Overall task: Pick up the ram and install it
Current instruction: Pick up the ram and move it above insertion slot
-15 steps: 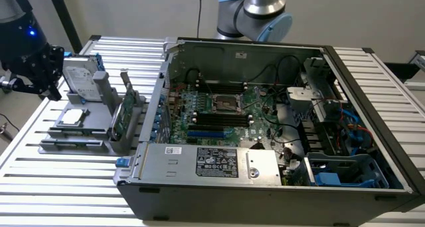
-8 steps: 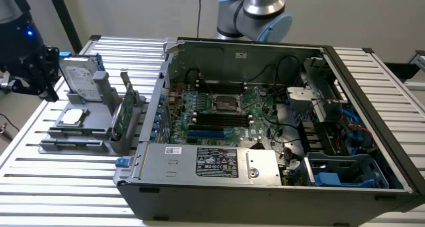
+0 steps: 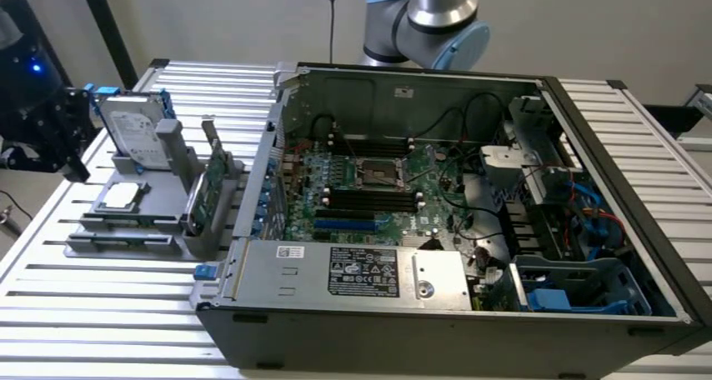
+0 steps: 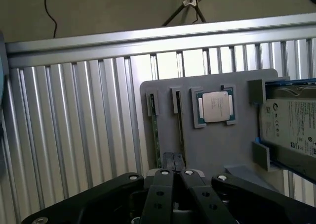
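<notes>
The gripper [image 4: 173,160] hangs with jaws pressed together, apparently empty, over the grey holder [image 4: 217,147]; the ram [image 4: 180,135] stands on edge in a slot there, likely so its top edge can be pinched.

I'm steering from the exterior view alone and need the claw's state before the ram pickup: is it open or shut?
Observer: Shut. In the wrist view the claw has its fingers pressed together, nothing between them.
Operator: What does it face?
Observer: The gray holder, with two green boards standing edge-on in slots beside the silver processor chip.
Operator: Lined up with either?
Observer: Its tips line up with the board nearer the chip.
</notes>
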`<state>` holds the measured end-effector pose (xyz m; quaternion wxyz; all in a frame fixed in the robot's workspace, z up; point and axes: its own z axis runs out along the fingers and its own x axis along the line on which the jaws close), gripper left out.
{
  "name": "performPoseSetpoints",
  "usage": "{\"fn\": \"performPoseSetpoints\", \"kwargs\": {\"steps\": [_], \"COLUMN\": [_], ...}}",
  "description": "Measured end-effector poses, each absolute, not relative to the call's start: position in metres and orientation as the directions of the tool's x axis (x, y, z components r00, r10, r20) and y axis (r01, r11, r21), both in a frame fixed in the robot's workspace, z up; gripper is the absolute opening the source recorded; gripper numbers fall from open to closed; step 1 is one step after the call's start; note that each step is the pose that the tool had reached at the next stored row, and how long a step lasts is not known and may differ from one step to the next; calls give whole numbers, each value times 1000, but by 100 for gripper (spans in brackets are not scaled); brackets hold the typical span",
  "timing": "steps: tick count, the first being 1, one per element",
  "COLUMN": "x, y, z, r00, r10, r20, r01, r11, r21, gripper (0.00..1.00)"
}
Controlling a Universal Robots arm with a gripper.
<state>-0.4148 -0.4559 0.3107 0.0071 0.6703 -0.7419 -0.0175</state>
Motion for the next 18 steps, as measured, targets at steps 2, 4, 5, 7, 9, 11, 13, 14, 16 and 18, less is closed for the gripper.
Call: {"fn": "performPoseSetpoints", "kwargs": {"steps": [2, 4, 5, 7, 9, 11, 13, 14, 16, 18], "x": [-414, -414, -413, -413, -412, -411, -409, -409, -408, -408], "y": [-456, -456, -456, -457, -458, -459, -461, -462, -462, -462], "z": [309, 308, 307, 305, 304, 303, 302, 302, 301, 301], "r00": [-80, -62, -57, -52, -50, -49, -49, -48, -48, -48], "r10": [-997, -998, -998, -999, -999, -999, -999, -999, -999, -999], "r20": [-13, -13, -13, -13, -13, -13, -14, -14, -15, -15], "r01": [-996, -997, -998, -998, -998, -998, -998, -998, -998, -998], "r11": [80, 61, 56, 52, 50, 49, 48, 48, 48, 48], "r21": [35, 36, 35, 35, 35, 35, 35, 35, 35, 35], "gripper": [11, 11, 11, 11, 11, 11, 11, 11, 11, 11]}}
